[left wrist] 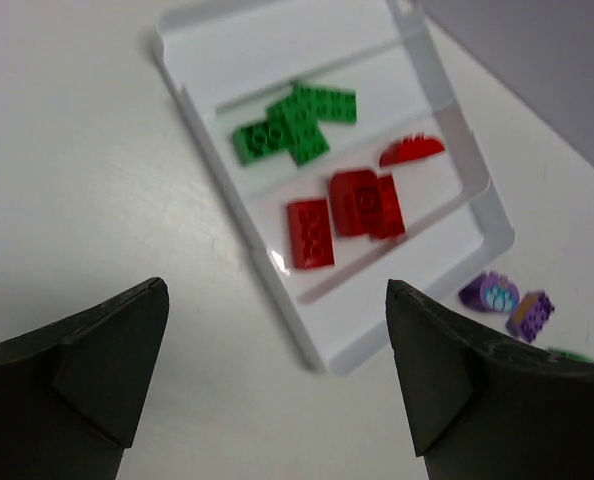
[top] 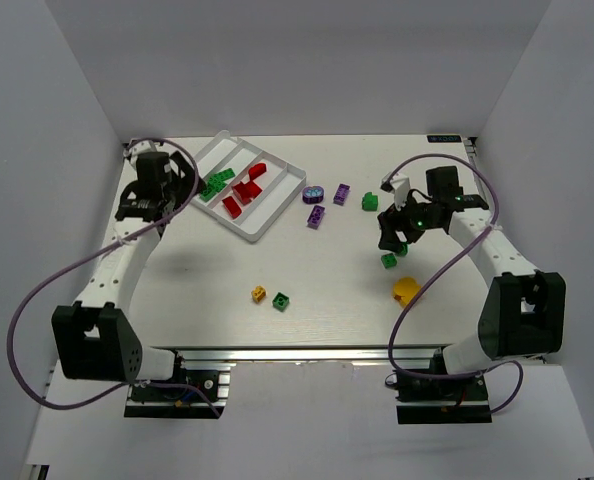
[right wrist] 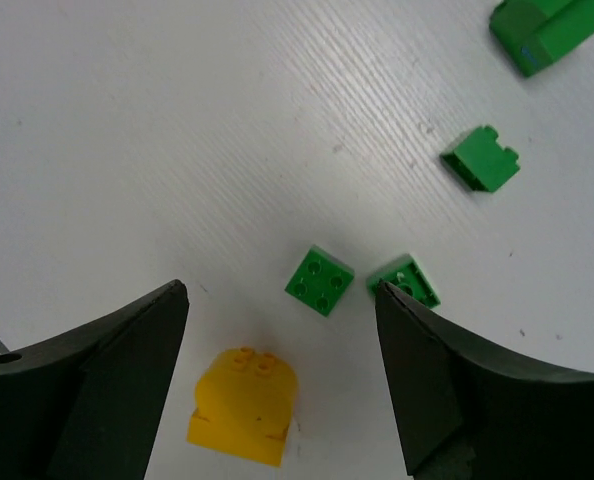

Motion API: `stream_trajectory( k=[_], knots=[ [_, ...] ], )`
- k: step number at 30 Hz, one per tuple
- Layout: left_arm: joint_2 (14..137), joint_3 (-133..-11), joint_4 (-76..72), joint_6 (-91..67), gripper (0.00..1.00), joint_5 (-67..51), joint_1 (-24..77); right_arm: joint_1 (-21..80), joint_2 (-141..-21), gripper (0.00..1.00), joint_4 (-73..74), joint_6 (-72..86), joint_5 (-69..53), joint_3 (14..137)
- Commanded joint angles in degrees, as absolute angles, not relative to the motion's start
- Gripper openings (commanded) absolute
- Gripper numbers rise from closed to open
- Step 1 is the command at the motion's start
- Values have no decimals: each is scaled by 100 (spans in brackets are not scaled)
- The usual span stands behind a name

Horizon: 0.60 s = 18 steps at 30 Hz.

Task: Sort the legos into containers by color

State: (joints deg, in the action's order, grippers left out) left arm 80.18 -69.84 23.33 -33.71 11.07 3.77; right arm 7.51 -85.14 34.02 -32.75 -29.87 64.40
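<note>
Right gripper (right wrist: 279,298) gapes empty above your green square brick (right wrist: 319,282), sitting corner-on; left gripper (left wrist: 277,295) open too; tray compartments (left wrist: 247,45) run diagonally across table.

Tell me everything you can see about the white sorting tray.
The white tray is shallow, rectangular, glossy plastic, with four long parallel compartments. It lies flat and skewed on the table, far left, beside the left gripper. One inner compartment holds green bricks, the next red bricks; the outer two are empty.

White worktop (top: 307,290) seen whole from high above its near edge; its shallow white plastic tray (left wrist: 277,60) framed closely downward by left wrist, green studded bricks (right wrist: 319,282) by right.
</note>
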Motion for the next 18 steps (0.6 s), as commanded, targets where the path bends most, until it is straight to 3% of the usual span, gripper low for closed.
stream_trajectory(
  k=[1, 11, 15, 18],
  knots=[
    [7534, -6268, 2759, -3876, 98, 318, 431, 852, -8227, 81, 3866, -3428, -2365, 6328],
    [5925, -4800, 3129, -4262, 92, -281, 431, 914, -7832, 79, 5141, -4112, -2153, 5986],
    [5511, -4509, 3199, -4342, 92, -360, 431, 914, -7314, 89, 5063, -4079, -2040, 5564],
    [5318, -4307, 3208, -4394, 92, -413, 431, 914, -7085, 89, 4940, -4008, -1951, 5300]
  ],
)
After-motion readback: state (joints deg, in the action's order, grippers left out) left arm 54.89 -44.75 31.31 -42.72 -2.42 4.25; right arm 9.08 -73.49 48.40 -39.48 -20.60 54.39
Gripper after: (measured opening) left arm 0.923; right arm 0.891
